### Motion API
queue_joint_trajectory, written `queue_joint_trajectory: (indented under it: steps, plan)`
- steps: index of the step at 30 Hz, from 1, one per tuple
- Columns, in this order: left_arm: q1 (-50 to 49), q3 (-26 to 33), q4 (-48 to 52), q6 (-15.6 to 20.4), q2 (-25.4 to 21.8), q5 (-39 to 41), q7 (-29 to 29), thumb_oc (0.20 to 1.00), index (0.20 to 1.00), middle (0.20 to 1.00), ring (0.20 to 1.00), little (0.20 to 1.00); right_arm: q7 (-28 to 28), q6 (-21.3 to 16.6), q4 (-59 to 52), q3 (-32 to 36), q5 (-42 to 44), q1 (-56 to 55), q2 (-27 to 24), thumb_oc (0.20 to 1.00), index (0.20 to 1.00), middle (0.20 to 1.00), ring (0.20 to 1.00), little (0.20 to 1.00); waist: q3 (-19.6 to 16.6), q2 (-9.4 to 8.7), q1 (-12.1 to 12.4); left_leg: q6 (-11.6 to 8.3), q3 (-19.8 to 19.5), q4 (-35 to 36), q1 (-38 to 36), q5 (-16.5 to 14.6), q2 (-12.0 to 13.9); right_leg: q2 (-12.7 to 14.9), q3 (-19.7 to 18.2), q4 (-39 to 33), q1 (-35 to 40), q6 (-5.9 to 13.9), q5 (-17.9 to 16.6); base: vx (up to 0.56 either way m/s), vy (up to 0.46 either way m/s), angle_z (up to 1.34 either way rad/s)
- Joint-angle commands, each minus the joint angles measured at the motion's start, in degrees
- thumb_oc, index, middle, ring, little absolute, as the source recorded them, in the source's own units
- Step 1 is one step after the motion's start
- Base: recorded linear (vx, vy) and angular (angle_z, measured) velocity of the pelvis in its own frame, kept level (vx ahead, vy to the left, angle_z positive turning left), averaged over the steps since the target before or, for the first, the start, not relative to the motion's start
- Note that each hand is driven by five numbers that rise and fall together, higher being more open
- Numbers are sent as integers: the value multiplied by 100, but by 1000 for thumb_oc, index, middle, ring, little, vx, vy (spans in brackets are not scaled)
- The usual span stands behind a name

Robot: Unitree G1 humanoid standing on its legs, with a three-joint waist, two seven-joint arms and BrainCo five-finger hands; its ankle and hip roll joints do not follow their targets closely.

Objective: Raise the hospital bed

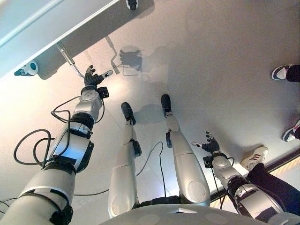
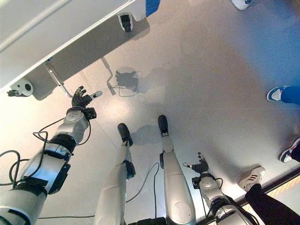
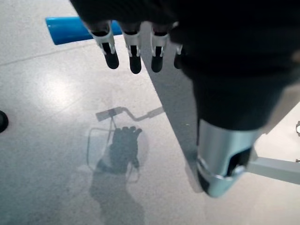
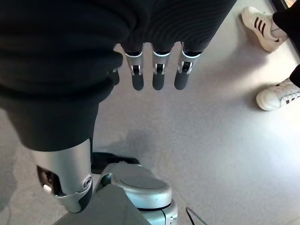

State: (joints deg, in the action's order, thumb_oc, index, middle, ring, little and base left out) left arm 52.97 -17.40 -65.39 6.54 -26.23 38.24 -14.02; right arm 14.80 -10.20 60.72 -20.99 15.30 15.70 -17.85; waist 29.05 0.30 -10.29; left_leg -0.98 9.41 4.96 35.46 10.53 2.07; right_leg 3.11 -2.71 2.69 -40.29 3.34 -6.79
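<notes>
Here's the left arm (image 1: 70, 150), silver-grey shells broken by black bands and a glossy panel, narrowing to a dark ribbed cover (image 3: 234, 56) over the wrist and back of the left hand (image 1: 93, 77), with a small black box (image 1: 103, 92) clipped just beside that wrist. Up close, silver fingers (image 3: 135, 56) with dark tips sit in a row, and the thumb (image 3: 225, 159) is a fat silver barrel, dark at its end. The right arm (image 1: 248, 197) and right hand (image 1: 209, 145) match: same ribbed cover, same dark tips, same box.
</notes>
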Motion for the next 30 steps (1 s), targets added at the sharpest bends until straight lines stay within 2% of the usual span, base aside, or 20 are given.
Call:
queue_joint_trajectory:
  steps: [1,15,30]
  plan:
    - [364,-27,-328,129,-211,-233,-10,1000,1000,1000,1000,1000,53,-130,-245,0,190,-404,-131,1000,1000,1000,1000,1000,75,-185,-13,-148,-73,4,-82,-178,-168,39,-177,-454,-220,416,-754,0,0,0]
    - [189,59,-351,90,-58,-294,-30,1000,1000,1000,1000,1000,116,-154,-158,-5,105,-311,-116,1000,1000,1000,1000,1000,75,-188,6,-154,-91,4,-41,-189,-148,2,-146,-484,-261,408,-761,0,0,0]
    - [-610,247,-55,123,-277,-315,66,1000,1000,1000,1000,1000,72,-69,170,111,141,-201,-150,1000,1000,1000,1000,1000,75,-215,259,-150,-414,4,-87,-111,-179,108,200,-330,-111,387,-655,-14,-19,9]
